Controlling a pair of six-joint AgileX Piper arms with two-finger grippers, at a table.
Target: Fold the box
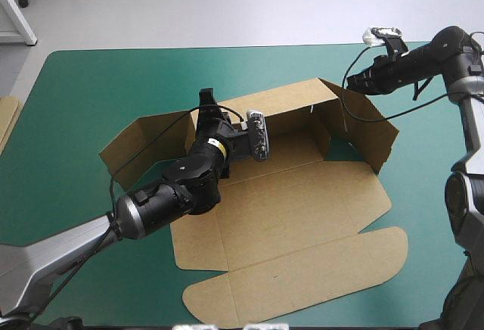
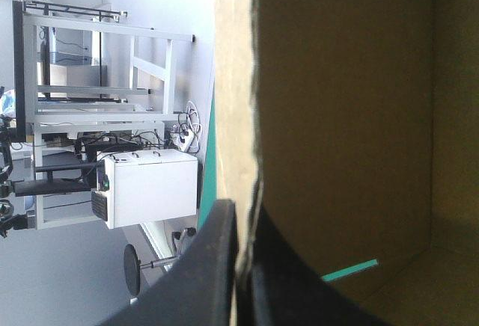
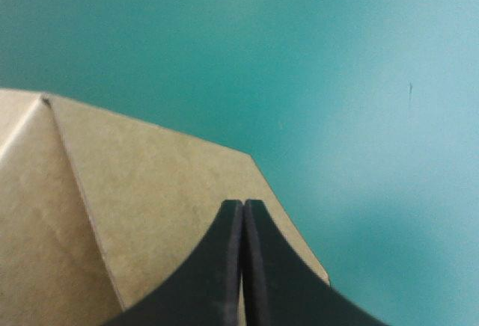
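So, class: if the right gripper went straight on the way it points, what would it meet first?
Probably the box, a flap under the right gripper; depth is unclear, so it might clear the flap's edge and reach the teal-green cover.

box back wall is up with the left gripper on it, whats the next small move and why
Probably push the right gripper, shut and at the splayed right flap, inward to swing that flap square to the back wall. The left gripper is shut on that wall, steadying the box.
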